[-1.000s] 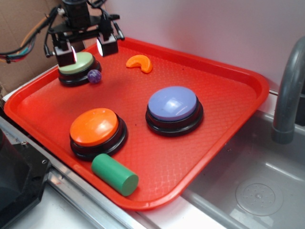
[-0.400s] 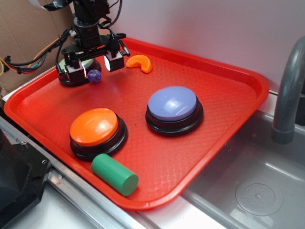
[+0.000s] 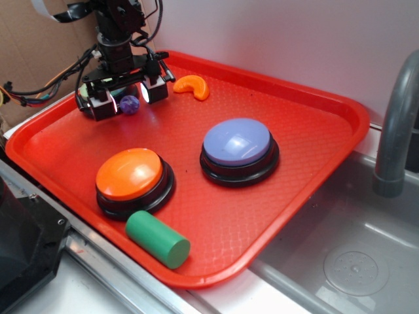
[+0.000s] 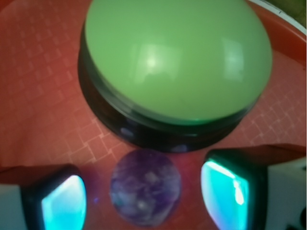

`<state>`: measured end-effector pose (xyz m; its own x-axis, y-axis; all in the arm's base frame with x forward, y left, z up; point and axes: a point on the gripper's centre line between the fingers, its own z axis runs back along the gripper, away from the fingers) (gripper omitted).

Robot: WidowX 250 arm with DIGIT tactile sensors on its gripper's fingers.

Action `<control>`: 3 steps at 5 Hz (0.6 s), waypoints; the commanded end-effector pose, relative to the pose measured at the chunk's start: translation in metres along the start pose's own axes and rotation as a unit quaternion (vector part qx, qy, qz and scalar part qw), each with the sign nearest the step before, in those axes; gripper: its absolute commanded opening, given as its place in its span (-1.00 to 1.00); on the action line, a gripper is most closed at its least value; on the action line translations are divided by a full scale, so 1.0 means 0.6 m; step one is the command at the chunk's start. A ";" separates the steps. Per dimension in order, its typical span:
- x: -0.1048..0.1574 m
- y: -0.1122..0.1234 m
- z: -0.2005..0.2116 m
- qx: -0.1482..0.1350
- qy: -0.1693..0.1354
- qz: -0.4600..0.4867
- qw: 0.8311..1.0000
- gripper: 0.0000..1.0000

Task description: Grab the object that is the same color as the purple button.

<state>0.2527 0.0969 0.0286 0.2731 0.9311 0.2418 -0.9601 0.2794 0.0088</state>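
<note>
1. Straddling the small purple ball [image 3: 129,104], the gripper [image 3: 126,99] hangs low over the far left corner of the red tray [image 3: 314,144]; its jaws are spread, one finger on each side of the ball, with a gap visible on both sides in the wrist view.
2. The ball [image 4: 145,187] is round and glossy, dark purple with paler marbled flecks, and rests on the tray floor just in front of the green button [image 4: 177,57].
3. The finger pads [image 4: 225,189] are blocky, black-framed, and glow turquoise on their inner faces.
4. The green button has a smooth, pale green domed cap on a shiny black round base; in the exterior view the gripper hides nearly all of it.
5. The tray is hard plastic with a raised rim, rounded corners and a fine embossed grid pattern across its floor.
6. The purple button [image 3: 237,142] sits near the tray's middle, well apart from the ball: a smooth, pale blue-purple dome on a black base.
7. An orange button [image 3: 129,172] of the same shape stands at the near left, with a matte green cylinder [image 3: 157,239] lying on its side just beside it.
8. An orange crescent slice [image 3: 192,86] lies near the far rim, right of the gripper.
9. A grey curved faucet [image 3: 397,124] rises over the steel sink [image 3: 340,261] at right.
</note>
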 end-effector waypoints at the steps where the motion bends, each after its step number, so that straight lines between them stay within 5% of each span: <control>1: 0.021 0.020 0.003 -0.022 0.007 0.016 1.000 -0.90; 3: 0.022 0.019 0.004 -0.022 0.020 0.010 1.000 -1.00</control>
<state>0.2483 0.0980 0.0254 0.2719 0.9454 0.1799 -0.9606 0.2778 -0.0080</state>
